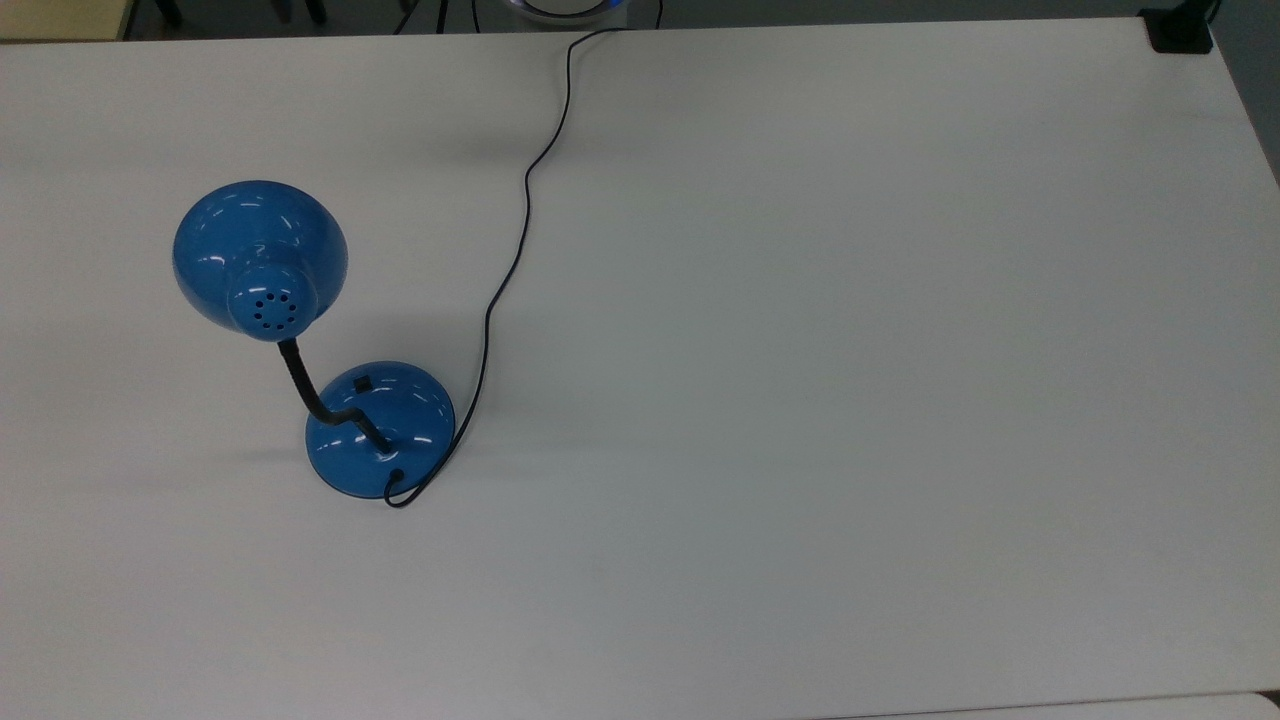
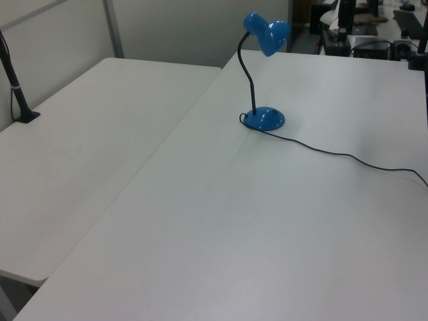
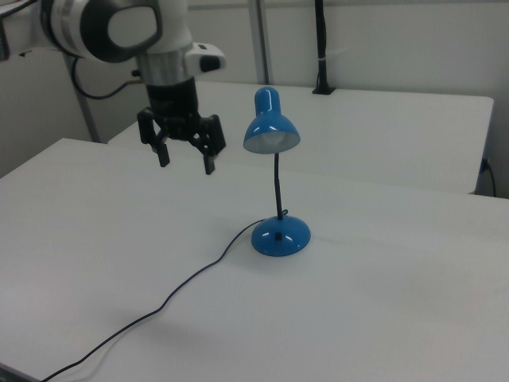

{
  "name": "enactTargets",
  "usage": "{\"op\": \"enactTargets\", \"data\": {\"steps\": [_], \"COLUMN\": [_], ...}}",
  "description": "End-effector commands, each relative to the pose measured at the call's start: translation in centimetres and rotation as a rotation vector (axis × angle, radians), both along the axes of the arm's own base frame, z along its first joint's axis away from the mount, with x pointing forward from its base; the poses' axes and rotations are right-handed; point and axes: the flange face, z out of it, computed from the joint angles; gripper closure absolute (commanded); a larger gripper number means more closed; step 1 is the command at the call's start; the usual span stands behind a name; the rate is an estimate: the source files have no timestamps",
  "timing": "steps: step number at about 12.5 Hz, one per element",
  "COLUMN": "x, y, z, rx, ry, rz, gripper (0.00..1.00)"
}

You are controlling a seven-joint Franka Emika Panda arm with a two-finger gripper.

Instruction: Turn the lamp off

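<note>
**Lamp switch untouched, claw raised and apart**

Claw point(image 3: 182, 153) hangs at upper left of the right view, fingers spread, pointing down, holding nothing, well clear of the lamp point(image 3: 273, 131). Lamp stands mid-frame on the desk point(image 3: 382, 302). Judgement: press the small black switch point(image 3: 277, 236) on the base straight down with one fingertip, avoiding the gooseneck and cord point(image 3: 191, 280).

Blue lamp point(image 2: 265, 73) stands upright on the far part of a white table point(image 2: 267, 227); shade tilted toward the left view's right. Black cord point(image 2: 334, 153) trails from the base rightward to the table edge. Second white table point(image 2: 87, 140) adjoins on the left view's left, with a black clamp post point(image 2: 15, 83) at its left edge.
</note>
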Motion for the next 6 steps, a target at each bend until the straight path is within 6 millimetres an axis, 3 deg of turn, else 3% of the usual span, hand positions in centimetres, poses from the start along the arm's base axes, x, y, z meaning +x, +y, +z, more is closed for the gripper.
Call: {"op": "enactTargets", "data": {"steps": [1,6], "x": [1.08,1.65], "y": [3.76,3.82], "z": [0.54,0.6], "rx": [-0.043,-0.047], "ry": [-0.016,-0.051], "rz": [-0.071,-0.071], "gripper": [0.0,0.0]}}
